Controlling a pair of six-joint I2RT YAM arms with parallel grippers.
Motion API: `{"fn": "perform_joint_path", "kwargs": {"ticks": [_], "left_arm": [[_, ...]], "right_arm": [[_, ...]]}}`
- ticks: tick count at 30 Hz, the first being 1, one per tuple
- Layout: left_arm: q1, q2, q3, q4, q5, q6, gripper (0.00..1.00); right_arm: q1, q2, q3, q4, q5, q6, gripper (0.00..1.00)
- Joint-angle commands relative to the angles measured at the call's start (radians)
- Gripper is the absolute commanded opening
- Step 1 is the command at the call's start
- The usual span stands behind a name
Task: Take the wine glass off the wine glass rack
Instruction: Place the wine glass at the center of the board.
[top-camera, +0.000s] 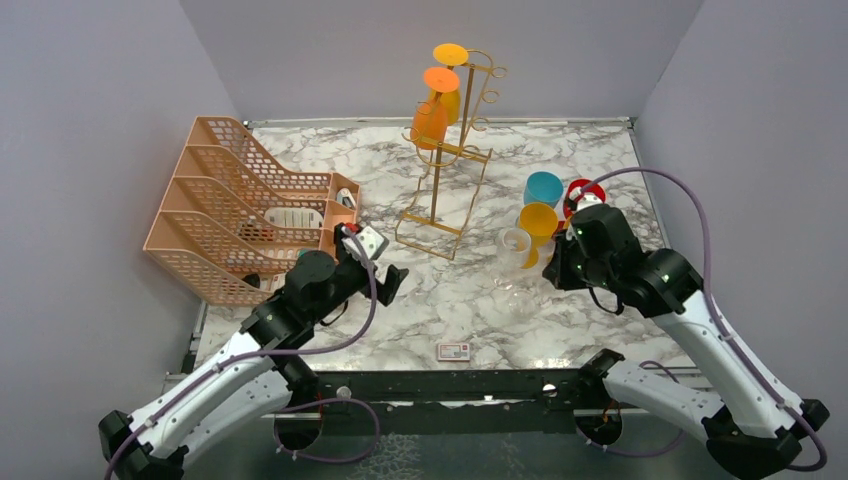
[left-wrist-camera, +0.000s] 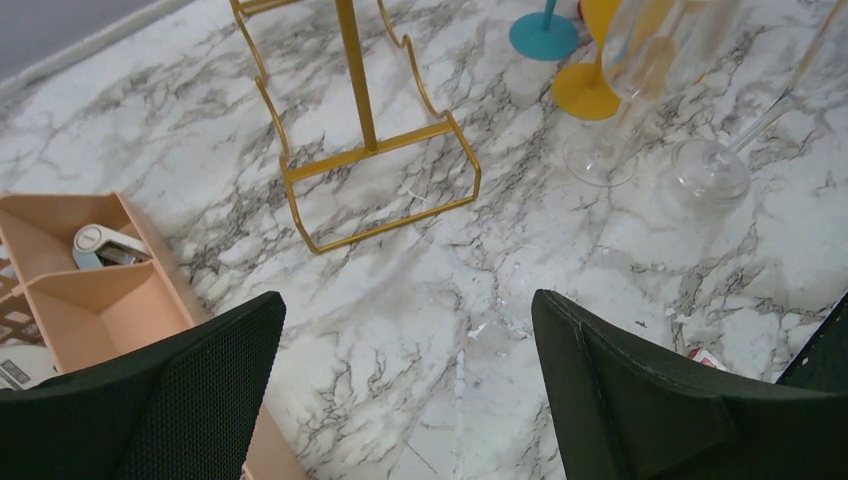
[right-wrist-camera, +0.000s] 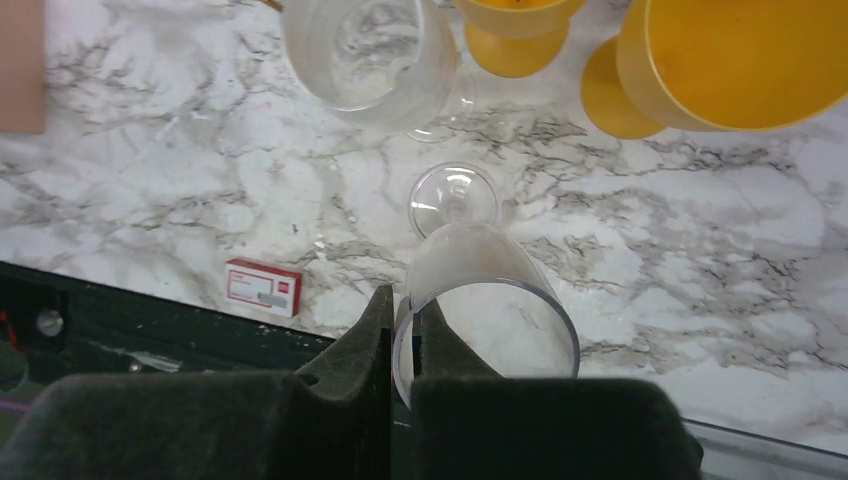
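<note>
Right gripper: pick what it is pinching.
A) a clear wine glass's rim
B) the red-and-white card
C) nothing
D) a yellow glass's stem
A: in the right wrist view the right gripper is shut on the rim of the clear wine glass.

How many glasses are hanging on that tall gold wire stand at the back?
2. An orange wine glass hangs upside down near the top of the wine glass rack; a yellow wine glass hangs likewise right beside it. None seems hidden.
</note>
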Motion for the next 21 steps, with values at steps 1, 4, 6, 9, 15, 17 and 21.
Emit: {"fn": "perform_joint_path", "kwargs": {"ticks": [1, 4, 6, 9, 15, 17, 21], "left_arm": [[0.051, 0.081, 0.051, -0.098, 0.044, -0.095, 0.99], [0.052, 0.058, 0.03, -0.084, 0.046, -0.104, 0.99], [0.053, 0.016, -0.004, -0.059, 0.04, -0.105, 0.99], [0.054, -0.059, -0.046, -0.034, 0.039, -0.089, 0.99], [0.054, -0.169, -0.098, -0.011, 0.032, -0.043, 0.99], [0.054, -0.172, -0.1, -0.012, 0.03, -0.04, 0.99], [0.054, -0.152, -0.097, -0.011, 0.032, -0.042, 0.99]], "right_arm": [[0.006, 0.027, -0.02, -0.005, 0.149, 0.026, 0.01], [0.005, 0.028, -0.033, 0.03, 0.14, 0.021, 0.01], [0.005, 0.045, -0.035, 0.041, 0.146, 0.028, 0.01], [0.006, 0.068, -0.041, 0.086, 0.139, 0.03, 0.01], [0.006, 0.124, -0.037, 0.131, 0.223, 0.009, 0.01], [0.004, 0.14, -0.038, 0.134, 0.233, 0.003, 0.01], [0.005, 0.154, -0.047, 0.142, 0.252, -0.003, 0.01]]}}
